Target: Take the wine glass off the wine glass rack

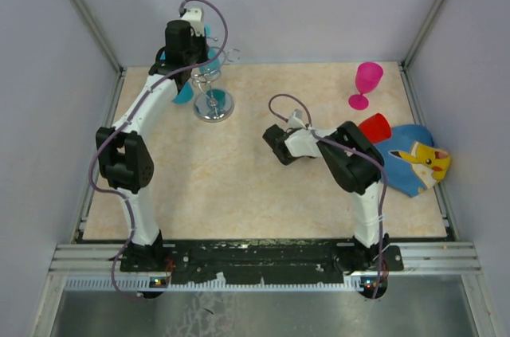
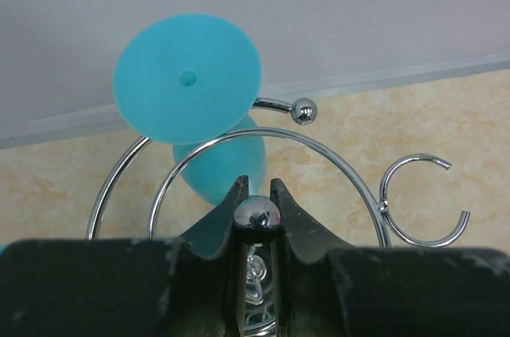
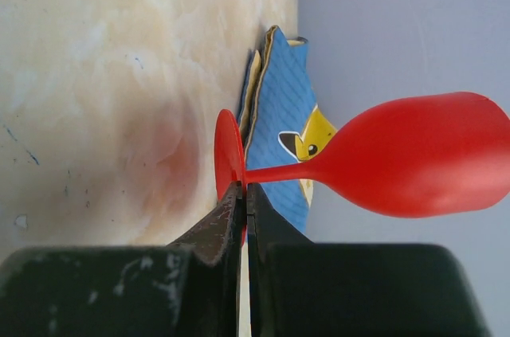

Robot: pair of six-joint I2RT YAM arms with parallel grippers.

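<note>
The silver wine glass rack (image 1: 213, 106) stands at the back left. A cyan wine glass (image 2: 187, 78) hangs upside down from its curled arms, foot up and bowl below; it also shows in the top view (image 1: 185, 92). My left gripper (image 2: 256, 187) is shut on the shiny ball topping the rack's post (image 2: 256, 213). My right gripper (image 3: 243, 187) is shut on the foot rim of an upright red wine glass (image 3: 398, 158), low over the table. In the top view that glass (image 1: 374, 126) stands right of centre and my right fingers are hidden under the arm.
A pink wine glass (image 1: 366, 82) stands upright at the back right. A blue cloth with a yellow cartoon figure (image 1: 414, 158) lies at the right edge, just right of the red glass. Grey walls close in the back and both sides. An empty wire hook (image 2: 382, 193) sits right of the post.
</note>
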